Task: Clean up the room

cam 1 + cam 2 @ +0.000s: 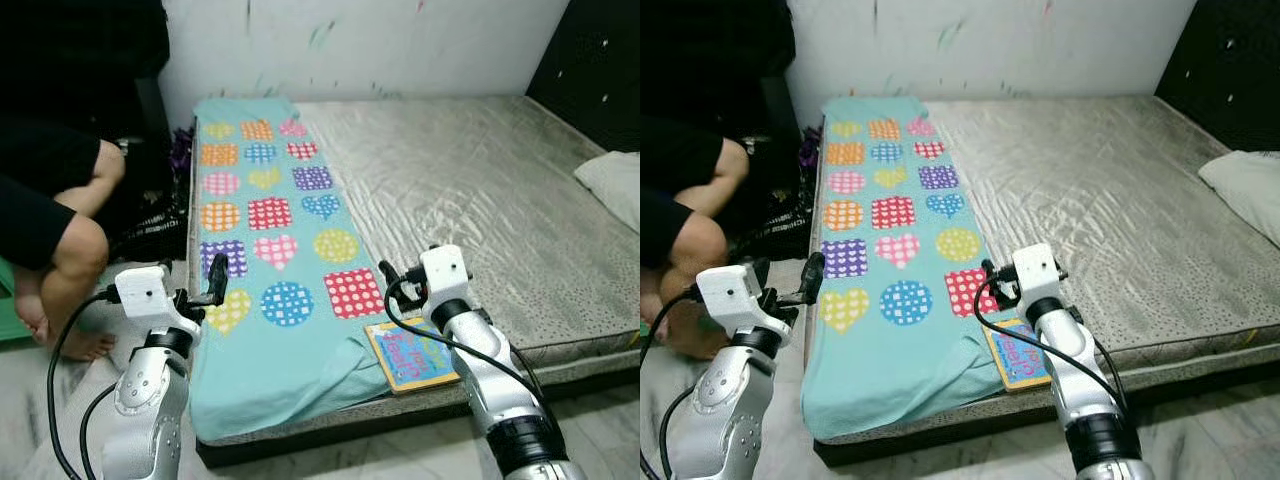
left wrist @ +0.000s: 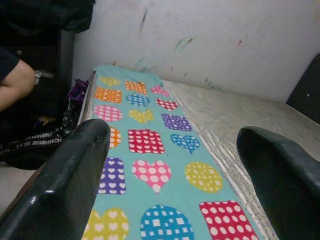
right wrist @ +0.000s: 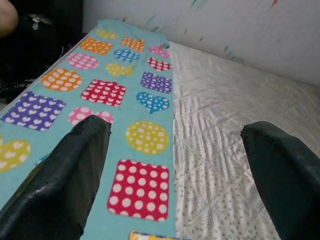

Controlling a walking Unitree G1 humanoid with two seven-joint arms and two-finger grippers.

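Grippers hover over the near edge of a low bed: the right gripper [image 1: 392,283], jaws spread wide and holding nothing, hangs just above a turquoise blanket [image 1: 262,330] patterned with dotted hearts, squares and circles, while the left gripper [image 1: 205,293], likewise spread and empty, sits at the blanket's left border near the mattress edge. Just below the right gripper, a small colourful book [image 1: 410,354] lies flat at the front lip of the silver-grey mattress [image 1: 480,190], its left edge touching or tucked under a fold of the blanket; which cannot be told. A white pillow [image 1: 612,185] rests at the far right of the bed. A person sits on the floor to the robot's left, bare knee [image 1: 82,245] close to the left arm.

Judged from this, the book looks the likeliest thing to tidy, and the risks are plain. It lies flat on soft bedding, so fingers coming straight down may press it into the mattress or pinch blanket along with it. Sitting so near the lip, a sideways nudge could push it off onto the floor. A wide swing of the left arm could strike the seated person's leg, and the dangling black cables could snag on the bed edge.
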